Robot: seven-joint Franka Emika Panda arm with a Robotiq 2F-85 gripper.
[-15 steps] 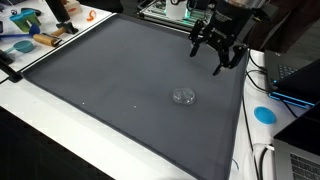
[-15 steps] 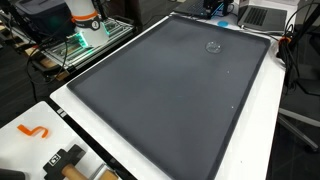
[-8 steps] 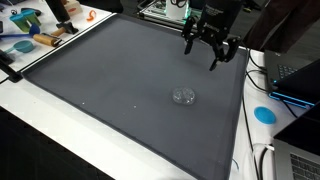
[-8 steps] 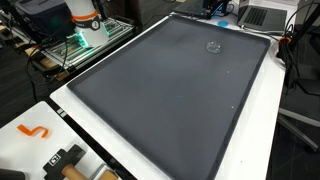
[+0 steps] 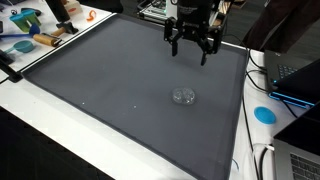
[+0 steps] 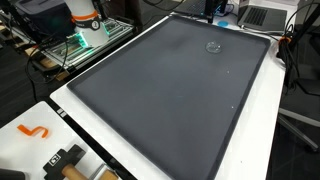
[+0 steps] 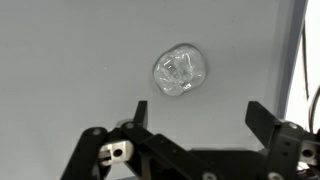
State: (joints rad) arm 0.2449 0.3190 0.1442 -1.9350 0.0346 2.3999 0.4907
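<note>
Shifted end effector (image 5: 188, 52) gapes near glassy disc (image 5: 183, 96).

We identify this setting as a robotics lab. A white worktop (image 5: 40, 115) carries a large grey mat (image 6: 170, 90). In an exterior view, laptops (image 5: 297, 78) and loose cables (image 5: 262, 155) line its edge. A wire rack (image 6: 70, 50) of green-lit electronics stands beside the worktop. Hand tools (image 5: 35, 40) lie at one corner.
</note>
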